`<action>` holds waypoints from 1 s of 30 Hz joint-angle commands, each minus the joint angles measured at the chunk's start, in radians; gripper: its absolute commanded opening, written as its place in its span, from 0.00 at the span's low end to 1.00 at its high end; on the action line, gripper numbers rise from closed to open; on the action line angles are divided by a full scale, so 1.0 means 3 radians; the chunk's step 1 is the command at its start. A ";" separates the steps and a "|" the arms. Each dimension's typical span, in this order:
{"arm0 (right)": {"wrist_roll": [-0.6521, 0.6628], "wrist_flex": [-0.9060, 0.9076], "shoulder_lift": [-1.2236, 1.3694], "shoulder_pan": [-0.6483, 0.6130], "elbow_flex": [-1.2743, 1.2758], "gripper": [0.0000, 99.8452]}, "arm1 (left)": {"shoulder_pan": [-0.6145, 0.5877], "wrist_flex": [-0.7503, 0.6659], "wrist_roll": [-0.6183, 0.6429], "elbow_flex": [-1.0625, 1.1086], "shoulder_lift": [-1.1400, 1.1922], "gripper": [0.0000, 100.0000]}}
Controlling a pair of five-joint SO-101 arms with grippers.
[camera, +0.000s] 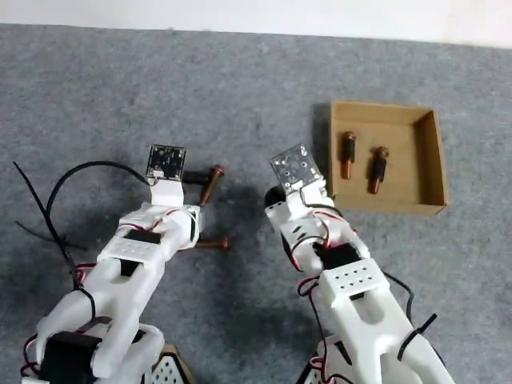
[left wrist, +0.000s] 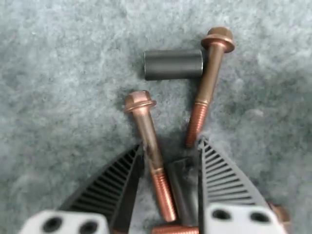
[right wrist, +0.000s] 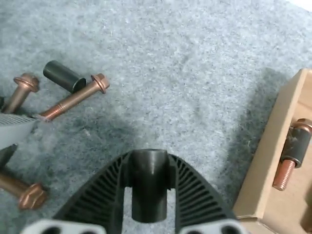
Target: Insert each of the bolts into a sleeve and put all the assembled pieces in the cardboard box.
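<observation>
Right gripper (right wrist: 148, 163) is closest in its wrist view, jaws clamped on a dark sleeve (right wrist: 148, 187) that stands upright between them over the grey mat (right wrist: 185, 58). Cardboard box (right wrist: 273, 146) is near it, with an assembled piece (right wrist: 291, 153) lying inside by the wall. In the high view the box holds two such pieces side by side, not touching, copper heads toward the far wall.

Left gripper (left wrist: 170, 145) is low over the mat, jaws apart. They straddle the shaft of a near bolt (left wrist: 146, 136) and a second sleeve (left wrist: 181, 190) lying beside it. Cannot tell whether the fingers touch either one.

Just past the fingertips lies a far bolt (left wrist: 209, 87), with a loose sleeve (left wrist: 173, 64) crosswise to it. One end of that sleeve meets the shaft just under the head.

A third bolt (camera: 214, 242) lies flat beside the left arm, well apart from the box, its shaft end hidden under the wrist.
</observation>
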 commanded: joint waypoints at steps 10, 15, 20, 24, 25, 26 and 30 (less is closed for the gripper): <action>0.0026 -0.0105 -0.0120 0.0028 -0.0023 0.00 | -0.0141 -0.0169 0.0046 -0.0166 -0.0008 0.17; 0.0026 -0.0105 -0.0120 0.0028 -0.0023 0.00 | -0.0315 -0.0159 0.0332 -0.0238 0.0003 0.18; 0.0026 -0.0105 -0.0120 0.0028 -0.0023 0.00 | -0.0263 -0.0153 0.0332 -0.0238 0.0018 0.18; 0.0026 -0.0105 -0.0120 0.0028 -0.0023 0.00 | -0.0248 -0.0153 0.0332 -0.0228 0.0023 0.18; 0.0026 -0.0105 -0.0120 0.0028 -0.0023 0.00 | -0.0248 -0.0153 0.0332 -0.0228 0.0023 0.18; 0.0026 -0.0105 -0.0120 0.0028 -0.0023 0.00 | -0.0248 -0.0153 0.0332 -0.0228 0.0023 0.18; 0.0026 -0.0105 -0.0120 0.0028 -0.0023 0.00 | -0.0248 -0.0153 0.0332 -0.0233 0.0043 0.18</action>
